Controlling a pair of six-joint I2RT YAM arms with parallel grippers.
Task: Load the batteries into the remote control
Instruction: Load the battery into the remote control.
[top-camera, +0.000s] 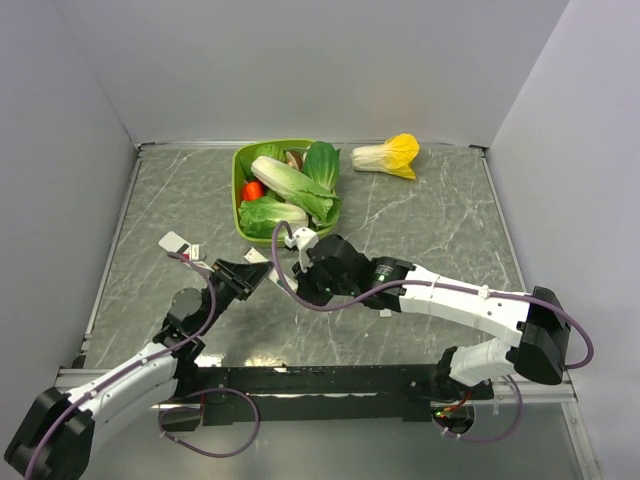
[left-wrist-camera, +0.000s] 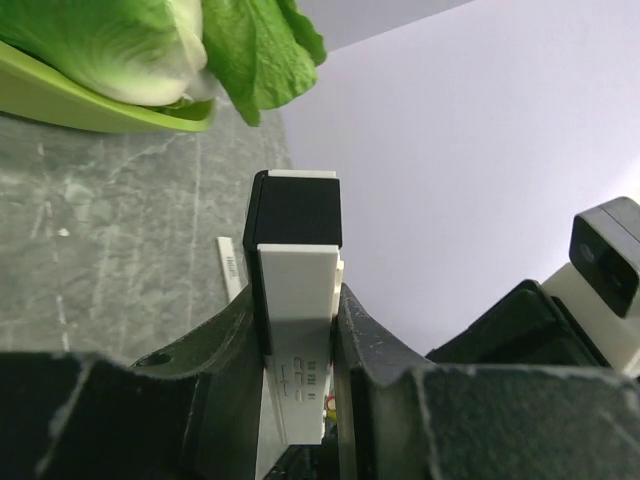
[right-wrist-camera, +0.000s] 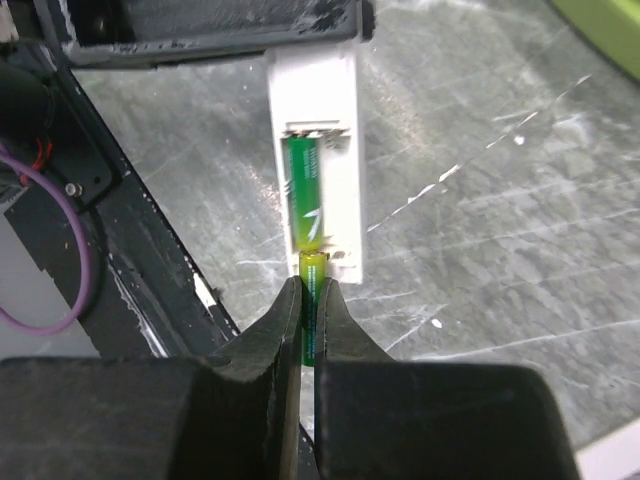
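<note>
The right gripper (right-wrist-camera: 310, 285) should, I judge, nudge its battery (right-wrist-camera: 313, 268) toward 3 o'clock, where the lane beside the seated battery (right-wrist-camera: 303, 195) looks free, then tip it flat and press it in gently against the remote (right-wrist-camera: 318, 90). Its jaws are pinched tight on that battery, whose tip sits just at the remote's 6 o'clock end. The left gripper (left-wrist-camera: 298, 305) is clamped on the remote, which points to 12 o'clock between its fingers.

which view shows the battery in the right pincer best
Right wrist: the battery is close up, pinched in the right pincer by the remote control. Top view: too small to see; left wrist misses it.
</note>
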